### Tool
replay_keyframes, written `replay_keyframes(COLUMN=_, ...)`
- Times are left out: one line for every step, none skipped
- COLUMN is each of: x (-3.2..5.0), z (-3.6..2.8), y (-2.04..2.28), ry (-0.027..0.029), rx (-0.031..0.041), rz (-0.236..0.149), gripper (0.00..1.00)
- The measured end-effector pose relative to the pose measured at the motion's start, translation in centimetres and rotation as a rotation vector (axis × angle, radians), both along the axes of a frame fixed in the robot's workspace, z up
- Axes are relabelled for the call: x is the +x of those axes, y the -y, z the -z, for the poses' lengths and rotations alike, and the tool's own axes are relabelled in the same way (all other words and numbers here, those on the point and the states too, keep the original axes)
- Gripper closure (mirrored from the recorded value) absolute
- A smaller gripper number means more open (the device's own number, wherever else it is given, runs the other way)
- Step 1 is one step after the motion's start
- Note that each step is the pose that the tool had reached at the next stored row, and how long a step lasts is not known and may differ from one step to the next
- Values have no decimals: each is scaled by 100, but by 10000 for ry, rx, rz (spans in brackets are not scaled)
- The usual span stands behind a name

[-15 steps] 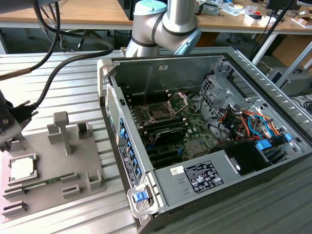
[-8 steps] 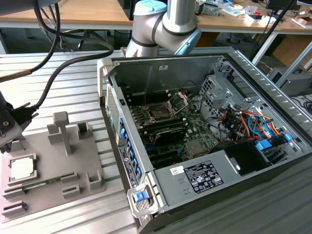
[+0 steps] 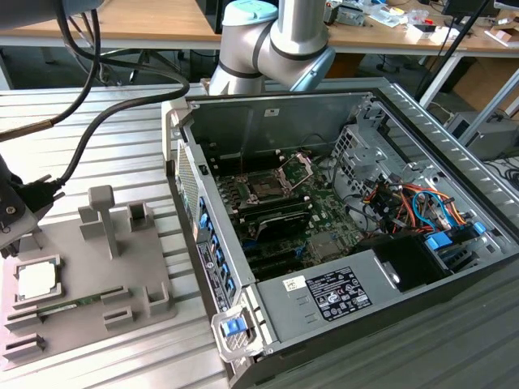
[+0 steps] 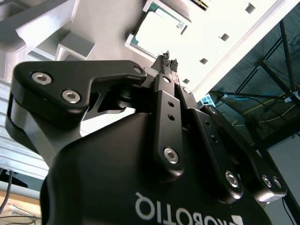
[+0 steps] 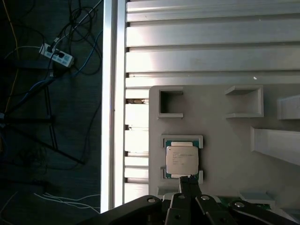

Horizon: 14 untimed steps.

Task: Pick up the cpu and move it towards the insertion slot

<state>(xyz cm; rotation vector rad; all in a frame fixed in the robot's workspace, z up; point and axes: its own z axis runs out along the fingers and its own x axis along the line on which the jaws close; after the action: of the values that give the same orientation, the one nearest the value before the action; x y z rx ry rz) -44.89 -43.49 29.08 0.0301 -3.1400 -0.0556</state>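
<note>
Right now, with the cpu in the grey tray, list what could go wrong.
1. The gripper hangs shut at the edge of the cpu; lowered so, it may strike the chip.
2. The grey tray has raised walls hugging the cpu; a skewed lift could snag.
3. The insertion slot lies deep in the case, near cables the arm might catch.

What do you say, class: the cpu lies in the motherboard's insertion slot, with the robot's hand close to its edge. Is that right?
Not quite. The cpu lies in a recess of the grey plastic tray, not in the insertion slot, as the first wrist view shows. The rest holds: the hand is close to its edge.
</note>
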Motion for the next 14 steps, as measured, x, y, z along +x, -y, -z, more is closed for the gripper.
replay_keyframes(x=0, z=2, y=0, ry=0, rx=0, rz=0, gripper=89)
replay_keyframes(x=0, z=3, y=0, ry=1, rx=0, rz=0, gripper=89)
replay_keyframes(x=0, z=6, y=0, ry=0, rx=1, rz=0, gripper=89)
replay_keyframes(x=0, z=8, y=0, ry=0, rx=1, rz=0, gripper=89)
replay_keyframes(x=0, z=9, y=0, ry=0, rx=1, rz=0, gripper=89)
replay_keyframes(x=0, z=11, y=0, ry=0, rx=0, rz=1, gripper=89)
replay_keyframes(x=0, z=13, y=0, ry=0, rx=0, rz=0, gripper=89)
replay_keyframes(x=0, z=16, y=0, ry=-1, rx=0, rz=0, gripper=89)
replay_keyframes(x=0, z=17, y=0, ry=0, rx=0, rz=0, gripper=89)
replay_keyframes(x=0, z=21, y=0, ry=0, rx=0, rz=0, gripper=89)
replay_keyframes(x=0, z=24, y=0, ry=0, rx=1, rz=0, gripper=89)
replay_keyframes(x=0, z=25, y=0, ry=0, rx=0, rz=0, gripper=89)
replay_keyframes(x=0, z=26, y=0, ry=0, rx=1, rz=0, gripper=89)
replay_keyframes(x=0, z=29, y=0, ry=0, rx=1, rz=1, gripper=89)
